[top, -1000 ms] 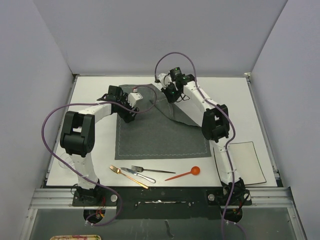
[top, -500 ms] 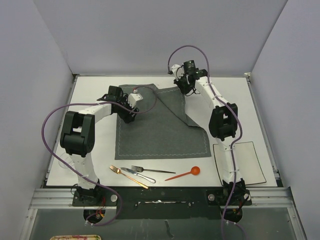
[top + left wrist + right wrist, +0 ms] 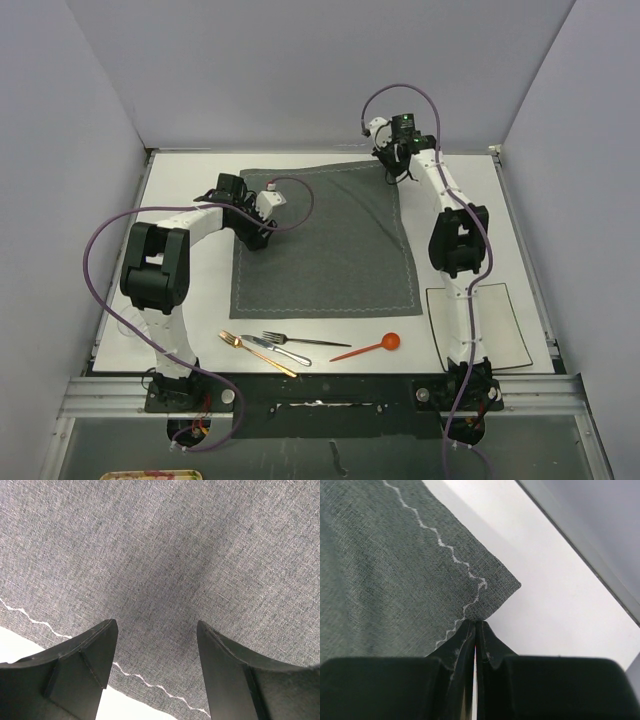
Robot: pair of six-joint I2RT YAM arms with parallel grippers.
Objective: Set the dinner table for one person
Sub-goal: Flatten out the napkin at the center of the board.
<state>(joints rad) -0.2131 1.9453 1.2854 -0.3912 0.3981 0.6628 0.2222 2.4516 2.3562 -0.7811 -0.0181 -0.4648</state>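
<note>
A dark grey stitched placemat [image 3: 320,245] lies spread out in the middle of the white dinner table [image 3: 190,185]. My right gripper [image 3: 396,168] is at the mat's far right corner. In the right wrist view it [image 3: 475,623] is shut on the placemat [image 3: 395,570] just beside that corner, with white tabletop [image 3: 550,610] beyond. My left gripper [image 3: 262,224] sits low over the mat's left edge. In the left wrist view it [image 3: 157,630] stands open, with only placemat [image 3: 165,555] cloth, its white stitching and a patch of white tabletop between the fingers [image 3: 95,650].
A square off-white plate [image 3: 480,325] lies at the near right. Along the near edge lie a gold fork [image 3: 256,353], a dark-handled fork [image 3: 303,341], a silver utensil [image 3: 277,350] and an orange spoon [image 3: 370,347]. Grey walls enclose the table on three sides.
My right gripper has pulled the mat's folded-over corner toward the far right, and still holds it up off the table. My left gripper has stayed at the left edge, its jaws a little narrower.
</note>
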